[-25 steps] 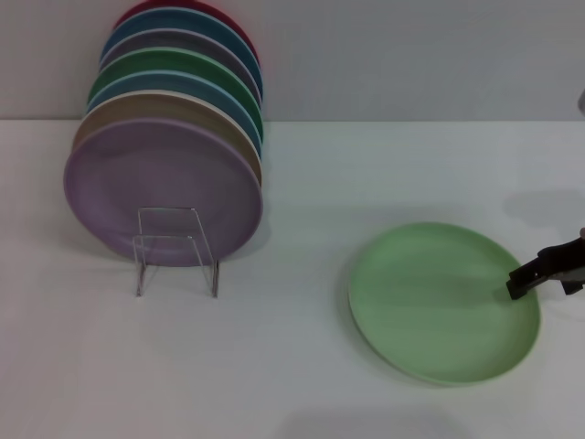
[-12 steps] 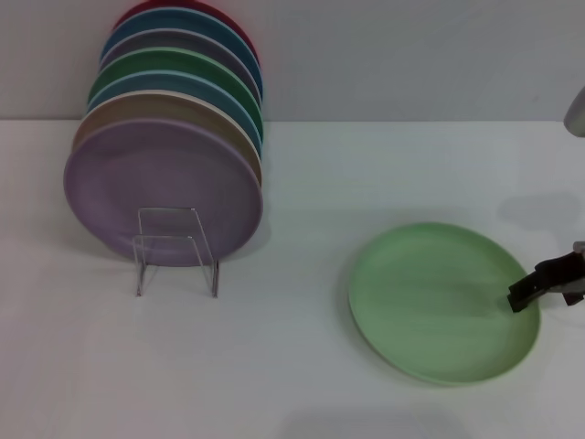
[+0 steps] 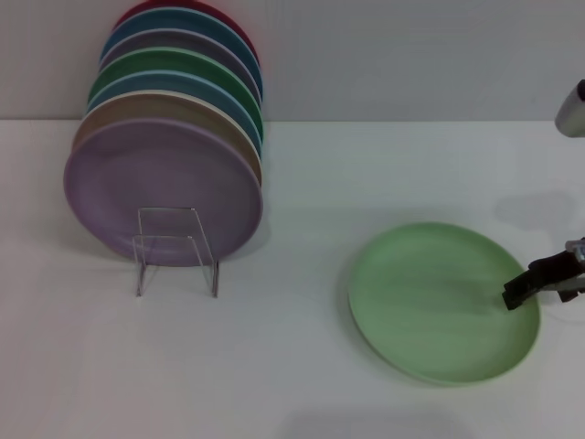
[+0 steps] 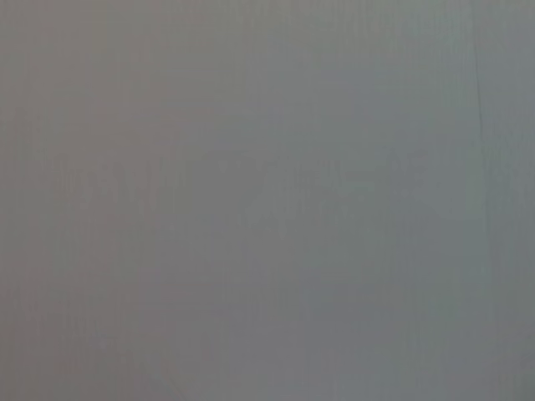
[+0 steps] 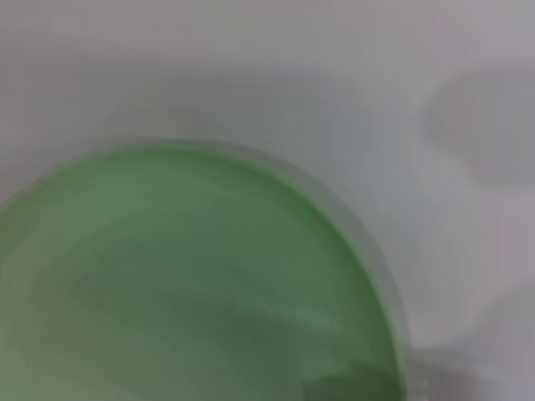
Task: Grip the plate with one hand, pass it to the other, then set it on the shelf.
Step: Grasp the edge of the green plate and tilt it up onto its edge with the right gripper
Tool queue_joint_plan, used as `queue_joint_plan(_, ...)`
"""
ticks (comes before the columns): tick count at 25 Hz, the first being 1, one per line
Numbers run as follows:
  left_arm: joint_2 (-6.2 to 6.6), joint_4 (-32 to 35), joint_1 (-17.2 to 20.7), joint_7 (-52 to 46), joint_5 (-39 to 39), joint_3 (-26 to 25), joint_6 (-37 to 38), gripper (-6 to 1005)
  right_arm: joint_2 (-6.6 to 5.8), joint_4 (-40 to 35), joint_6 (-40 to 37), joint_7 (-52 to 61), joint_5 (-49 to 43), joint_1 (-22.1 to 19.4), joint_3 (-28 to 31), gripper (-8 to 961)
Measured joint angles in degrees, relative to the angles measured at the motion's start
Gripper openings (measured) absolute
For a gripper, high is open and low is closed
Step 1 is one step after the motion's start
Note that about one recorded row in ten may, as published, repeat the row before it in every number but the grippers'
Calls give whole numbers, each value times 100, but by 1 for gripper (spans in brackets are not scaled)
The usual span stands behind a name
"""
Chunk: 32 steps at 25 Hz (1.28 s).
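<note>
The pale mint-green plate (image 3: pixel 439 300) lies flat on the white table at the right. It fills much of the right wrist view (image 5: pixel 184 284). My right gripper (image 3: pixel 514 296) comes in from the right edge, and its black finger reaches over the plate's right rim. The tip of the other finger shows too. The metal wire shelf (image 3: pixel 175 249) stands at the left, with a row of plates leaning on it. The left gripper is out of view; the left wrist view shows only plain grey.
The row on the shelf has a lilac plate (image 3: pixel 155 187) in front, then tan, blue, darker green (image 3: pixel 196 62) and red ones behind. A grey wall runs along the back. Part of my right arm (image 3: pixel 572 110) shows at the upper right edge.
The right gripper's finger has dropped slightly and crept a little farther in over the plate's right rim. The plate has not moved.
</note>
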Motion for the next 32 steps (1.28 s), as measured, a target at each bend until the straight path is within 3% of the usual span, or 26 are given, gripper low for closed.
queue_joint_plan(23,0,-2,23,0,0,35,23,860,2,-386,-257,41,7,155,-259,816)
queue_joint_plan(26,0,3,28,0,0,35,23,860,2,-393,-263,49,7,161,-286,636)
queue_joint_plan(32,0,11,26,0,0,35,23,860,2,-394,-255,65,21,161,-290,508)
